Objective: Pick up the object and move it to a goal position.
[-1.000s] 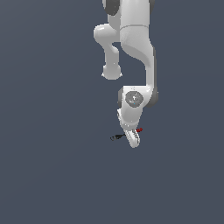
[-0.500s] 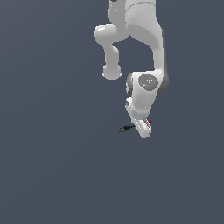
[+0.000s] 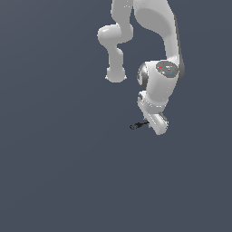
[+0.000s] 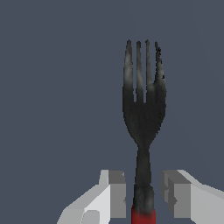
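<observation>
The object (image 4: 143, 109) is a small fork with dark silvery tines and a red handle end. In the wrist view it stands between my two white fingers (image 4: 114, 192), its neck in the gap and the red end at the frame's edge. My gripper (image 4: 143, 186) is shut on the object's handle. In the exterior view the object (image 3: 137, 126) sticks out toward the exterior view's left from my gripper (image 3: 152, 123), dark tines outermost. Its red handle is hidden behind the hand there.
Around the arm lies a plain dark grey floor (image 3: 59, 172). The white arm (image 3: 158, 86) comes down from the top of the exterior view, with a second link (image 3: 115, 54) beside it. No goal marker shows.
The gripper has moved up and toward the exterior view's right, and the object has gone with it, held in the fingers.
</observation>
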